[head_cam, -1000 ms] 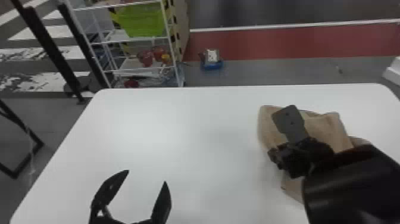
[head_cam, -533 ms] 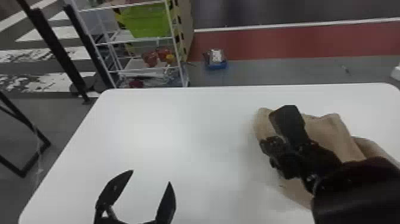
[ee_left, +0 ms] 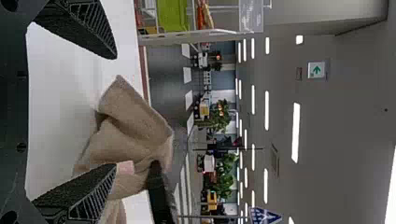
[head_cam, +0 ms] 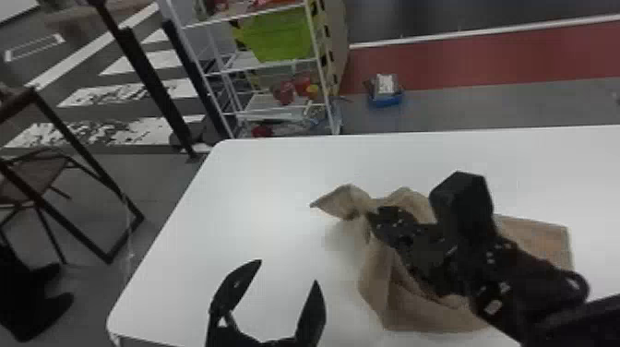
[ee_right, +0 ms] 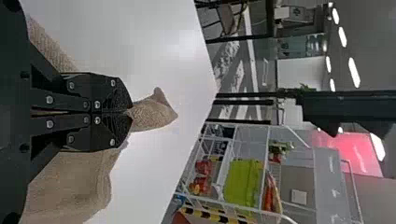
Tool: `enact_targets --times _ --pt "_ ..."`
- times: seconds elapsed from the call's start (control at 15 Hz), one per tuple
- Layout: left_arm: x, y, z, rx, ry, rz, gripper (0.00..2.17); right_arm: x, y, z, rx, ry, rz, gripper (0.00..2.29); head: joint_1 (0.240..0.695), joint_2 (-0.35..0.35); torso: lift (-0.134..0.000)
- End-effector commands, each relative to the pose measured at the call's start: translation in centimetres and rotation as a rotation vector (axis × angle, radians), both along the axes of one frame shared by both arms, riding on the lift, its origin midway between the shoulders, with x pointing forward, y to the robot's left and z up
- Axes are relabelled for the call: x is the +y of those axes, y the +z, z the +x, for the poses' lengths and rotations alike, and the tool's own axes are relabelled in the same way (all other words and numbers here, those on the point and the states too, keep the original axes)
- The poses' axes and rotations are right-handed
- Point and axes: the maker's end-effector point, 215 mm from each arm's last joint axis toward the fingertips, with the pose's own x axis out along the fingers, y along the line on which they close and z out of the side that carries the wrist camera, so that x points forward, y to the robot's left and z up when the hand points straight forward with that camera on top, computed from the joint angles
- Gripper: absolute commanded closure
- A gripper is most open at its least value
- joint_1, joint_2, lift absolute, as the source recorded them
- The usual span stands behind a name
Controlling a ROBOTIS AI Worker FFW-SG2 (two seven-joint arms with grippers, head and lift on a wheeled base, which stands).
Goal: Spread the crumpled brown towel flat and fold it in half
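The crumpled brown towel (head_cam: 415, 304) lies bunched on the right half of the white table, one corner sticking out leftward. My right gripper (head_cam: 376, 219) is clamped on it near that corner. In the right wrist view, the closed right gripper (ee_right: 130, 112) pinches the towel (ee_right: 152, 114), a small tip poking beyond the fingers. My left gripper (head_cam: 288, 277) stands open at the table's front, left of the towel, holding nothing. In the left wrist view, the open left gripper (ee_left: 114, 112) has the towel (ee_left: 128, 135) beyond its fingers.
Past the white table (head_cam: 258, 184) stand a wire shelf with a green bin (head_cam: 279, 37) and a small blue tray (head_cam: 386, 94) on the floor. A chair (head_cam: 37, 180) is to the left of the table.
My right gripper has moved left, drawing part of the towel with it. The head view has turned toward the left. My left gripper remains open.
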Motion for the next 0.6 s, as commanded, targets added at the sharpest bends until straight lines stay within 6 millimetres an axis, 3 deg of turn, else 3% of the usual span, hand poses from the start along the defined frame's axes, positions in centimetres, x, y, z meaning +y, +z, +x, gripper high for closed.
enact_targets --times 0.0,0.2,0.33,0.4,0.47,0.53 --pt "-0.1 0.0 0.1 -0.002 0.000 -0.004 0.05 2.9 -3.0 -1.7 0.009 0.069 -0.055 1.24 0.695 0.350 -0.134" --pt "-0.1 -0.1 0.1 0.001 0.001 -0.003 0.05 5.2 -0.3 -2.9 -0.029 0.141 0.050 1.24 0.695 0.350 -0.134" --pt "-0.1 -0.1 0.1 0.001 0.001 -0.003 0.05 6.3 -0.6 -3.3 -0.071 0.178 0.053 1.24 0.695 0.350 -0.134" --pt "-0.1 -0.1 0.1 0.001 0.000 -0.005 0.05 6.7 -2.5 -3.5 -0.061 0.188 -0.004 1.03 0.695 0.350 -0.134" --pt "-0.2 -0.1 0.1 0.000 -0.001 -0.006 0.05 6.9 -4.8 -3.8 -0.044 0.199 -0.066 0.42 0.695 0.350 -0.134" --pt "-0.2 -0.1 0.1 0.000 -0.001 -0.006 0.05 6.9 -5.3 -3.8 -0.043 0.195 -0.076 0.08 0.695 0.350 -0.134"
